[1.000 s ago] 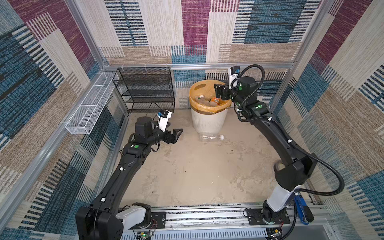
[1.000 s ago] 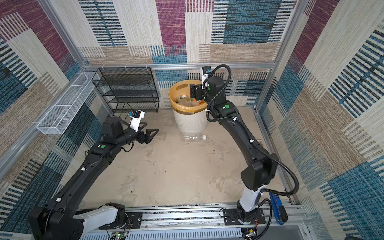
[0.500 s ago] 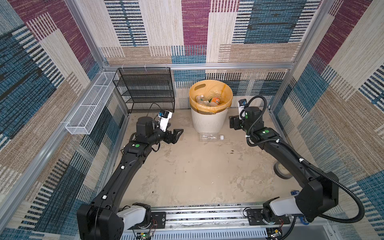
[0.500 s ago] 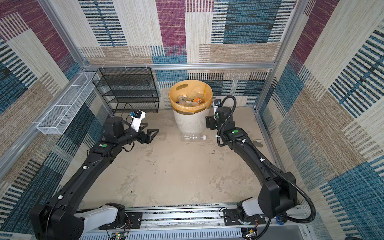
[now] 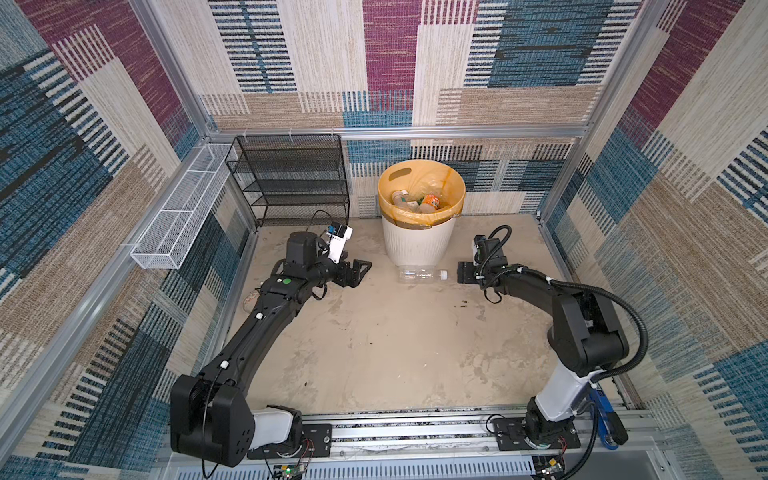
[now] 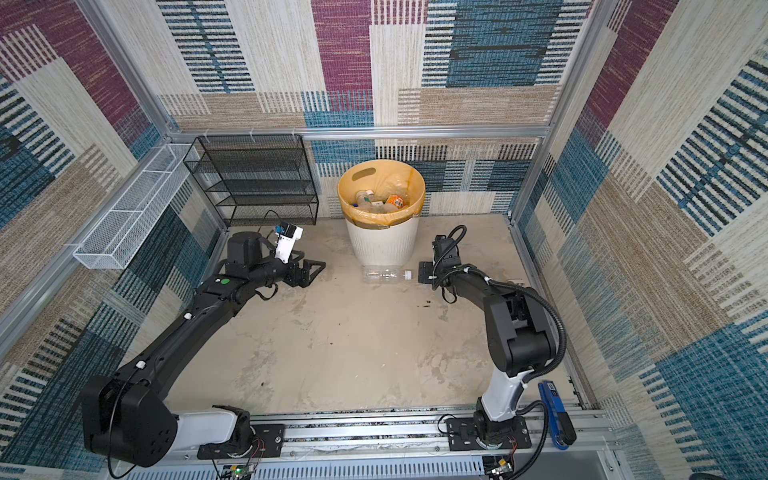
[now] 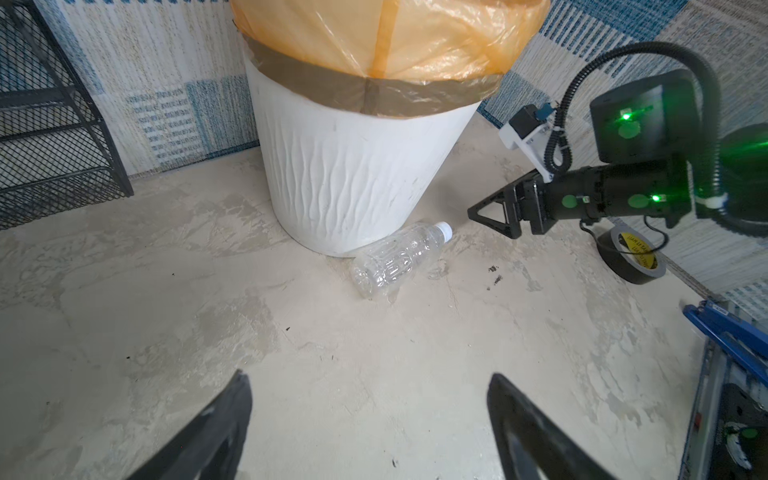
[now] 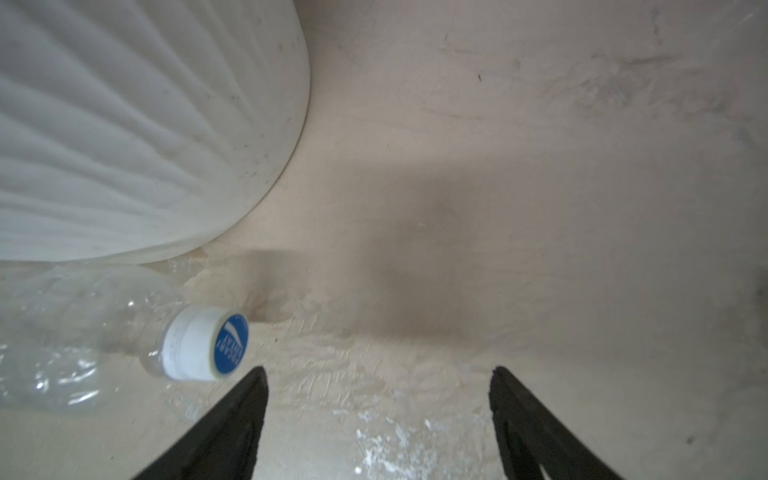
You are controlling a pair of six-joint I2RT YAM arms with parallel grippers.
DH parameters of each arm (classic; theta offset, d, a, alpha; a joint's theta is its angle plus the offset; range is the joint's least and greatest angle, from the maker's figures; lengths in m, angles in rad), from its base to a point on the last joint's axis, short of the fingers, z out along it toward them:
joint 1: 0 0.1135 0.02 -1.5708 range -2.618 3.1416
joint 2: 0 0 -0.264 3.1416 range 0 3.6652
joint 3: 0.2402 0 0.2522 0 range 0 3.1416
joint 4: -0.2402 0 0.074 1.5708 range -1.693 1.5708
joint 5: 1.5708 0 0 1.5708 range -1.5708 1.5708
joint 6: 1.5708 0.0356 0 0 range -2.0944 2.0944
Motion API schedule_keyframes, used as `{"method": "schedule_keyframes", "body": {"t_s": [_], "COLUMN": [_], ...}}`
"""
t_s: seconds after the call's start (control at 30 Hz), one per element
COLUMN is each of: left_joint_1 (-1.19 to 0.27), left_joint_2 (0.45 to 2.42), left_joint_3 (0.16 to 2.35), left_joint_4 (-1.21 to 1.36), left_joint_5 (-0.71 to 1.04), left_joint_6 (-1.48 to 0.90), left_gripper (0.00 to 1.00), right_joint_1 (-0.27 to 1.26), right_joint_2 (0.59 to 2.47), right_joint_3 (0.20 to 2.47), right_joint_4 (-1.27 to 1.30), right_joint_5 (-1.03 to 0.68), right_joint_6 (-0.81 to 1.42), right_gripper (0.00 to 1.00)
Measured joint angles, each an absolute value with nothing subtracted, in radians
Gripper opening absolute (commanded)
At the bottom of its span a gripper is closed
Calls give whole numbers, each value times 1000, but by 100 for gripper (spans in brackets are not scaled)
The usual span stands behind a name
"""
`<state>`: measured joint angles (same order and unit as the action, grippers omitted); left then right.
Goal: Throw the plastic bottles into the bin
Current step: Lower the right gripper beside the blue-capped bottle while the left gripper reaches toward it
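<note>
One clear plastic bottle (image 5: 422, 274) (image 6: 384, 274) with a white cap lies on its side on the floor, against the foot of the bin (image 5: 417, 245) (image 6: 382, 241). Several more plastic bottles (image 5: 419, 201) (image 6: 380, 199) lie inside the bin's orange-yellow bag. My right gripper (image 5: 459, 272) (image 8: 378, 370) is low over the floor just right of the bottle's cap (image 8: 203, 345), open and empty. My left gripper (image 5: 361, 270) (image 7: 368, 376) hovers open and empty to the left of the bin, with the bottle (image 7: 395, 259) ahead of it and apart from it.
A black mesh rack (image 5: 291, 183) stands at the back left, and a white wire basket (image 5: 178, 224) hangs on the left wall. A black tape roll (image 7: 631, 257) lies by the right wall. A blue tool (image 5: 606, 419) sits near the right arm's base.
My right arm has swung down from over the bin's mouth to the floor beside the lying bottle's cap. The left arm has barely moved.
</note>
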<state>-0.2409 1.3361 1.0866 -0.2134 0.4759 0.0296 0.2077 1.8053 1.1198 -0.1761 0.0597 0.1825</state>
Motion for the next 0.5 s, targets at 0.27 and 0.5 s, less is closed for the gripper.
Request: {"method": "schedule_keyframes", "body": {"t_s": [0.27,0.5], "left_joint_1": [-299,-312], "left_joint_2": [1417,1521], "left_joint_3": [1118,1155], "left_joint_4": [-258,-253], "left_joint_5": [470,442], "left_joint_6": [79,139], "left_gripper": [92,93], "right_joint_1": [215,270], "right_joint_2": [1927,1936], "right_joint_3": [1195,1170], "right_joint_4": [-147,-101], "right_joint_5": [20,-19], "right_joint_6": [178,134], "right_gripper": [85,85]}}
